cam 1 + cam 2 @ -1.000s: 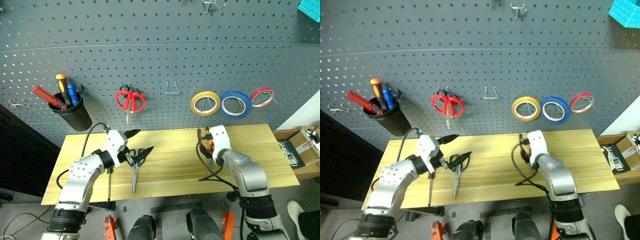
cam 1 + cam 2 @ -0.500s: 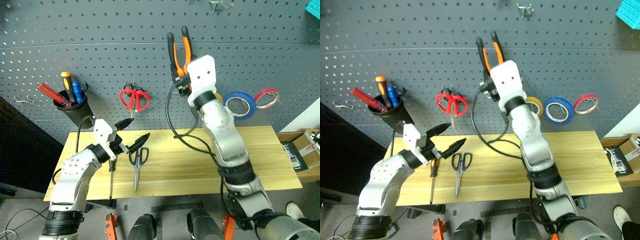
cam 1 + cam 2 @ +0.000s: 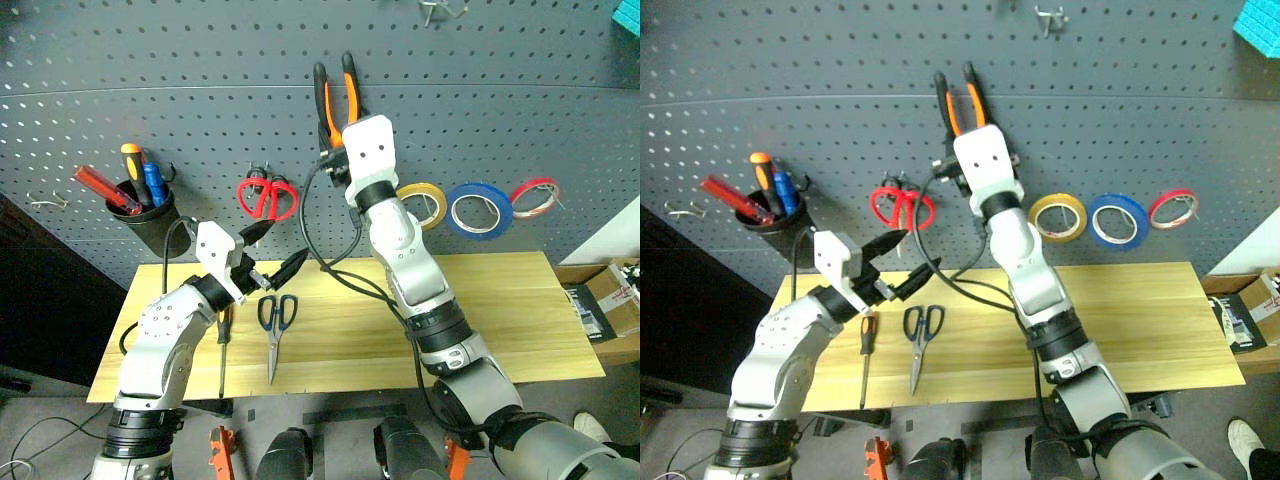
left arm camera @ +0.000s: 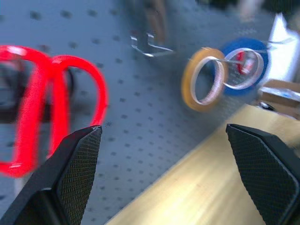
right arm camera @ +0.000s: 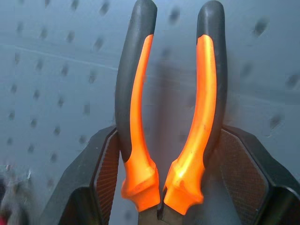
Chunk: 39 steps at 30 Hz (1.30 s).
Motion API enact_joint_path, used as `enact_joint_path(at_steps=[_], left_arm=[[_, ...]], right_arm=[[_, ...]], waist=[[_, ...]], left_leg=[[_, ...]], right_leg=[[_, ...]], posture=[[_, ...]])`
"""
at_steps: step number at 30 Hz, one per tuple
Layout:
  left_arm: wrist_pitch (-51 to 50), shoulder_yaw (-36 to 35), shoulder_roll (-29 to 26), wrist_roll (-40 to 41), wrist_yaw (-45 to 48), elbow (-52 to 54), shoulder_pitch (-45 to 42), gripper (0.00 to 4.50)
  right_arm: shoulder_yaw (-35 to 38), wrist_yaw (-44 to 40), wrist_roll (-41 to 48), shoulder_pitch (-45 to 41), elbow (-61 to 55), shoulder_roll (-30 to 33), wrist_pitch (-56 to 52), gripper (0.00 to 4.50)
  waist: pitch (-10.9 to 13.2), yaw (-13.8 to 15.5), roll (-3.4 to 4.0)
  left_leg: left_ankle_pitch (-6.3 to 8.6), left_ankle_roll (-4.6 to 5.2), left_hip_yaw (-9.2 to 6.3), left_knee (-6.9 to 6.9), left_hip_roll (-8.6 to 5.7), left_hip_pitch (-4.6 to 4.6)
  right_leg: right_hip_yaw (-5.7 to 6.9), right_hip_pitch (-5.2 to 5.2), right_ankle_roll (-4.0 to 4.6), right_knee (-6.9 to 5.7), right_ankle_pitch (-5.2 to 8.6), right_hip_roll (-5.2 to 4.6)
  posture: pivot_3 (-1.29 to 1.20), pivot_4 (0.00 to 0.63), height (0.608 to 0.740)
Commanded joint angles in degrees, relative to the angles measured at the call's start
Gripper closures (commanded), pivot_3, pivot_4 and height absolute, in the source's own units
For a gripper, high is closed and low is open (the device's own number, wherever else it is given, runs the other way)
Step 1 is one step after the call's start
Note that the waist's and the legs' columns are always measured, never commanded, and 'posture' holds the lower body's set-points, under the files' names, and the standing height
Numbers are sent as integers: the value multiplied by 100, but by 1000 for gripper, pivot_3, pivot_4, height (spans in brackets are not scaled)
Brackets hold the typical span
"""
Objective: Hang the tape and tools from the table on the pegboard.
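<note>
The pliers (image 3: 337,98) could slip and fall onto the bench (image 3: 520,310) if they miss the hook (image 4: 149,46) on the pegboard (image 3: 500,100) — they are held only by the lower part of the handles. The right gripper (image 5: 164,187) squeezes them, handles up. The left gripper (image 3: 272,255) is wide open and empty — above the scissors (image 3: 274,325) and screwdriver (image 3: 865,352) on the bench.

We see glossy orange-and-black plastic grips on the pliers (image 5: 168,117), a matt grey perforated pegboard (image 3: 200,60) and a pale wood-plank tabletop (image 3: 500,320).
</note>
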<state>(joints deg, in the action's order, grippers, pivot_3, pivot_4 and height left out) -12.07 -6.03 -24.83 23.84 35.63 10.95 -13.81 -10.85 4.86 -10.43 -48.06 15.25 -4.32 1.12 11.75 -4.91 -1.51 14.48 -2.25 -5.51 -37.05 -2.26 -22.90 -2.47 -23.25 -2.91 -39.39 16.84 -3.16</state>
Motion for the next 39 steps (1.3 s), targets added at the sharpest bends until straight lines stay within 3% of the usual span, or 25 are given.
enact_joint_path(at_steps=[1, 12, 23, 29, 35, 36, 39], left_arm=[[48, -142, 58, -36, -188, 15, -136, 0], [223, -193, 112, -142, -310, -231, -325, 0], [299, -153, 206, -208, -429, -253, -416, 0], [296, -134, 250, -244, -439, -262, -424, 0], [152, -100, 283, -358, -581, -283, -362, 0], [86, -84, 283, -373, -621, -265, -324, 0], [-292, 6, 268, -423, -760, -114, -89, 0]], right_arm=[[40, 155, -137, 42, 156, 37, 399, 1675], [210, 484, -167, -67, 352, -106, 791, 1676], [357, 699, -170, -765, 2128, -61, 1452, 1678], [276, 708, -225, -294, 2104, -114, 1372, 1679], [159, 297, -124, 466, 1041, -189, 658, 1682], [170, 161, -44, 560, 840, -199, 442, 965], [-35, -645, 202, 1042, -176, -102, -787, 197]], waist=[[-3, 0, -5], [-5, -4, -7], [-4, -11, -7], [-5, -2, -8], [-7, 11, -11], [-7, 12, -12], [-6, 7, -10]], left_leg=[[0, 0, 0, -1, 0, 1], [-2, 3, -3, -5, 1, 9], [-6, 5, -2, -6, 1, 15], [-13, 5, -5, -10, 2, 16], [-15, 5, -10, -9, 1, 16], [-15, 5, -11, -9, 1, 16], [-15, 5, -10, -8, 1, 16]], right_leg=[[0, 1, 0, -5, 0, 0], [1, 0, 0, -32, 0, 2], [0, -1, 1, -51, 0, 3], [4, 1, 10, -59, -6, 3], [7, 4, 11, -58, -6, 3], [7, 4, 11, -57, -6, 3], [6, 3, 11, -56, -6, 3]], posture=[[-31, 160, 740], [-33, 163, 740], [-17, 170, 740], [-22, 171, 740], [-35, 174, 740], [-36, 174, 740], [-48, 176, 740]])
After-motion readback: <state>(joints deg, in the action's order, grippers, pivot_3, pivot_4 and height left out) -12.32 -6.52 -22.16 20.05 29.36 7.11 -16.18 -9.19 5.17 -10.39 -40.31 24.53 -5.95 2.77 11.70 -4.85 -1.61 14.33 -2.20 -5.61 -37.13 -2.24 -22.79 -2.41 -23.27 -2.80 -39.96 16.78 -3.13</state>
